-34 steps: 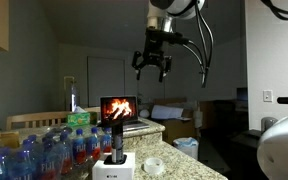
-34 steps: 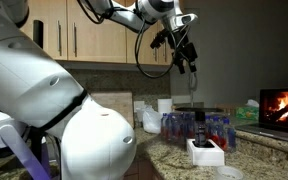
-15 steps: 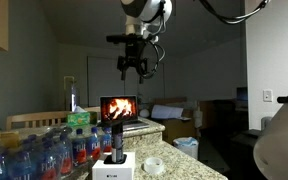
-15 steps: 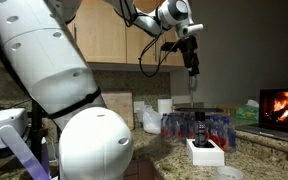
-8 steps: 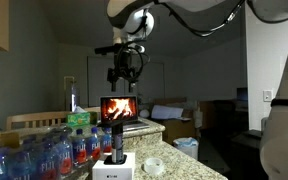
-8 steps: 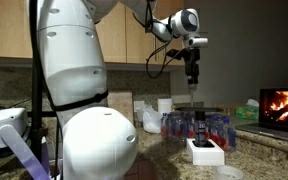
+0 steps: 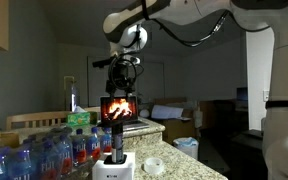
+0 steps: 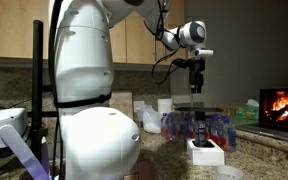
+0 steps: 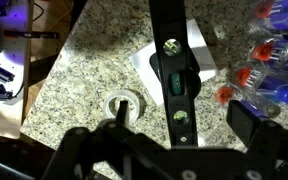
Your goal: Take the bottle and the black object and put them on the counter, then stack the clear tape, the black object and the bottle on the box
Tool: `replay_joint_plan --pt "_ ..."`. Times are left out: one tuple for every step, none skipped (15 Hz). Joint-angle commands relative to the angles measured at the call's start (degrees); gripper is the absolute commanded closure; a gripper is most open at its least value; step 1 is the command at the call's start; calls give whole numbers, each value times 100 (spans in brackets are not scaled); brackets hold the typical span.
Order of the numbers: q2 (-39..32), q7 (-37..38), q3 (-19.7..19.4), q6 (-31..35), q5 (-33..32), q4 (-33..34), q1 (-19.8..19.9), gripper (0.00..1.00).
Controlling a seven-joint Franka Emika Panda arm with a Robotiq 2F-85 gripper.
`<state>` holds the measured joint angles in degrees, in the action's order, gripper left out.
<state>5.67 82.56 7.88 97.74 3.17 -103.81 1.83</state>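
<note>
The bottle (image 7: 112, 137) stands upright on top of the box (image 7: 111, 171), which sits near the front edge of the speckled granite worktop (image 7: 187, 161). The squat dark piece under the bottle looks like the black object (image 7: 114, 155), though the two dark shapes blend and I cannot tell where one ends. The clear tape (image 7: 154, 165) lies flat on the worktop just beside the box, apart from it. In both exterior views the jaws hang high in the air, almost straight above the bottle (image 8: 199, 128) and the box (image 8: 208, 155), pointing down, with open air between them and the bottle top. They stand wide apart and hold nothing. In the wrist view a black spirit level (image 9: 174, 75) shows as a long dark shape running across the white box (image 9: 147, 62), and its near end lies between the two dark fingers (image 9: 112, 130) at the bottom of the picture. The tape ring (image 9: 121, 103) lies off toward one finger, on bare granite (image 9: 79, 70). A crowd of plastic water bottles (image 7: 39, 152) with red and blue labels stands beside the box, and a screen showing a fire (image 7: 119, 107) glows behind it.
</note>
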Motion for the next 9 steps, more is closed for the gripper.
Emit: replay_joint_plan --pt "-119 -95 -164 177 214 -58 -172 0" --pt "-190 -144 -178 199 270 -50 -205 0" --pt "-243 -177 -187 225 322 -48 -235 0" --pt "-309 -198 -191 239 368 -42 -270 0" --pt "-362 -212 -191 261 396 -44 -306 0" --pt "-423 -220 -195 269 388 -38 -341 0" --pt "-463 -201 -195 289 363 -50 -370 0" --pt "-508 -182 -205 278 301 -45 -392 0" --pt "-526 -178 -215 293 251 -51 -403 0"
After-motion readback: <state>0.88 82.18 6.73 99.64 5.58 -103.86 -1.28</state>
